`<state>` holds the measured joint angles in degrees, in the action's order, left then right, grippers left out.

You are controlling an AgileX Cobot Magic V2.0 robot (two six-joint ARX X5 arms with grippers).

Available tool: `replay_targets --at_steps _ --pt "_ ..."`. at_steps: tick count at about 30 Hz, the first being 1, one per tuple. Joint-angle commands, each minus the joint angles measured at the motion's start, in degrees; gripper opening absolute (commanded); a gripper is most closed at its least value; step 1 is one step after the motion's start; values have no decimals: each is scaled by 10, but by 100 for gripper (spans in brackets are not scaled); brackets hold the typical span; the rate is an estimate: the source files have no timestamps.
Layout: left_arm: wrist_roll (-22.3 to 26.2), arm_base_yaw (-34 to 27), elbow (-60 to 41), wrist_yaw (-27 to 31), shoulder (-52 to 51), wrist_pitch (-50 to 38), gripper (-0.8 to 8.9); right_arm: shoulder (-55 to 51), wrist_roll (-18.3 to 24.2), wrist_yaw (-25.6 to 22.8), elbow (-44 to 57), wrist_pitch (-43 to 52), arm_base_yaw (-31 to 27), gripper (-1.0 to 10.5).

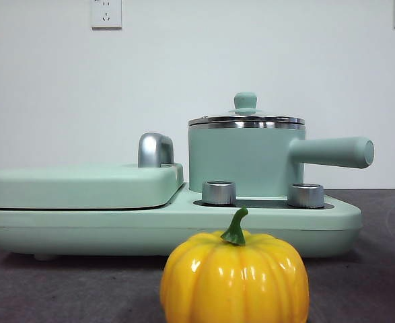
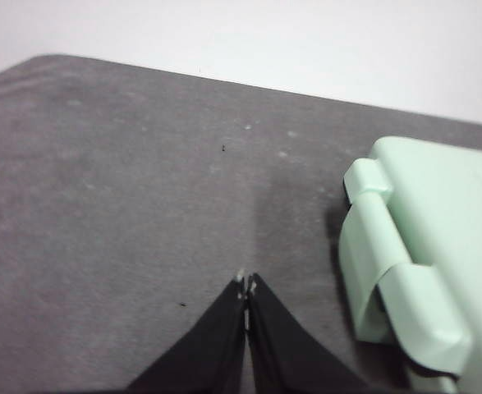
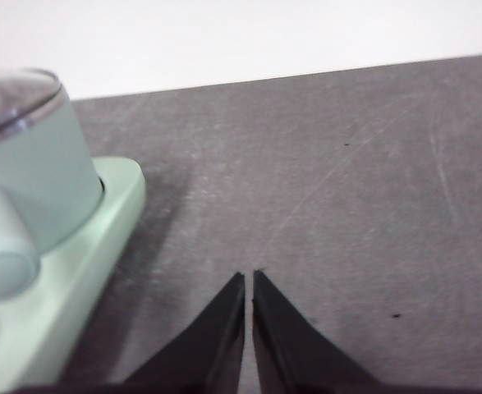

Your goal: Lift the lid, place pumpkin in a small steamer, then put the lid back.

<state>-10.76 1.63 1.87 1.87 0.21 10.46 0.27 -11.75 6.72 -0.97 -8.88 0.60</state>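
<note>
With both the left end effector (image 2: 246,287) and right end effector (image 3: 249,283) clenched on nothing over bare tabletop (image 2: 126,205), the lid (image 1: 246,120) sits on the small steamer (image 1: 241,161), its small knob the likeliest hold, while the glossy, probably slippery pumpkin (image 1: 235,279) waits at the tabletop's front edge.

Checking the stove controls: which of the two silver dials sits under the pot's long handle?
The silver dial below the long handle; the other dial sits nearer the griddle cover.

No readable text, label, brand or number shows on anything.
</note>
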Motion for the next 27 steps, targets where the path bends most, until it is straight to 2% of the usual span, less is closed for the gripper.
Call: replay_targets --at_steps 1,3,5,11,20,24,27 --pt "-55 0 6 -43 1 11 7 -1 -94 27 -9 7 0 14" --pt "-69 1 26 -71 5 24 9 0 -146 33 -26 7 0 13" --pt "-71 4 52 -86 11 48 9 0 -170 36 -46 7 0 13" --pt "-104 12 152 -109 59 99 9 31 -179 65 -149 -46 0 13" --pt "-109 15 329 -176 178 169 9 136 -133 166 -330 -145 0 13" --pt "-105 15 394 -225 235 183 9 194 -84 231 -396 -184 0 13" --pt "-85 15 436 -272 280 198 9 237 -38 279 -443 -215 0 13"
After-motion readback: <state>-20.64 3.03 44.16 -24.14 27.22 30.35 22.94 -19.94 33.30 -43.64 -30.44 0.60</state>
